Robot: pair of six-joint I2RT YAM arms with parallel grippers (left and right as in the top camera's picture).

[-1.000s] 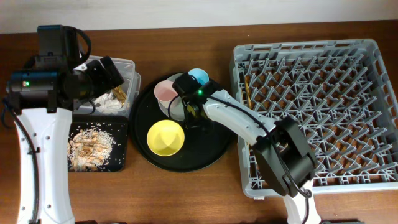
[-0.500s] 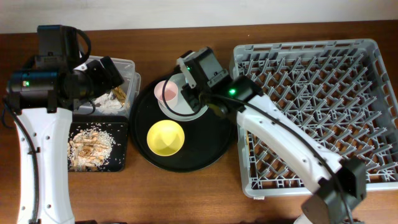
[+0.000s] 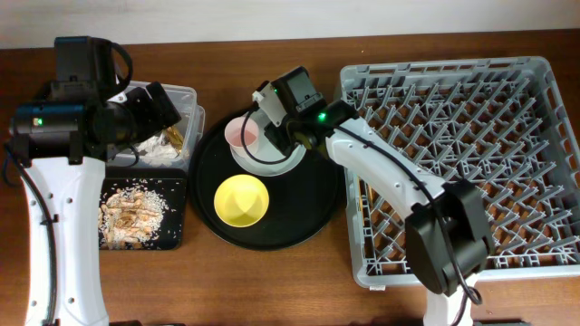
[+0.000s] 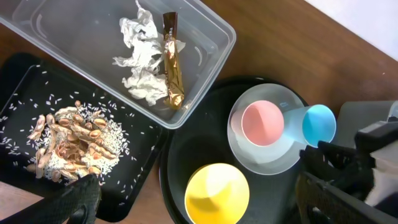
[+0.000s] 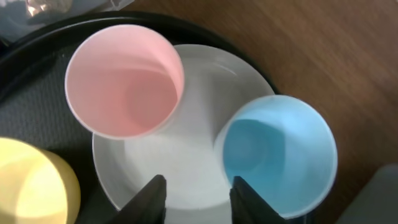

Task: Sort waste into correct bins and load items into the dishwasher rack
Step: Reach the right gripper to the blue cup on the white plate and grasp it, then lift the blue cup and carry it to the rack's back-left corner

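Observation:
My right gripper (image 5: 199, 199) hangs open just above the pale plate (image 5: 186, 155). Its right finger is close to the rim of the light-blue cup (image 5: 277, 158). The pink cup (image 5: 124, 81) also stands on that plate. Nothing lies between the fingers. From overhead, the right gripper (image 3: 276, 136) covers the blue cup. The yellow bowl (image 3: 241, 200) sits on the round black tray (image 3: 272, 237). My left gripper (image 4: 208, 202) is wide open and empty, high over the clear box. Crumpled paper (image 4: 140, 56) and a gold wrapper (image 4: 173, 62) lie in the clear box (image 3: 186, 95). Food scraps (image 4: 71, 140) fill the black rectangular tray (image 3: 172, 231).
The grey dishwasher rack (image 3: 462, 163) takes up the right side of the table, its left wall beside the round tray. My right arm reaches from the rack's front across its left edge. Bare wooden table shows at the back.
The right gripper has gone from shut to open and its wrist has swung toward the back over the plate, covering the blue cup. The left arm has not moved.

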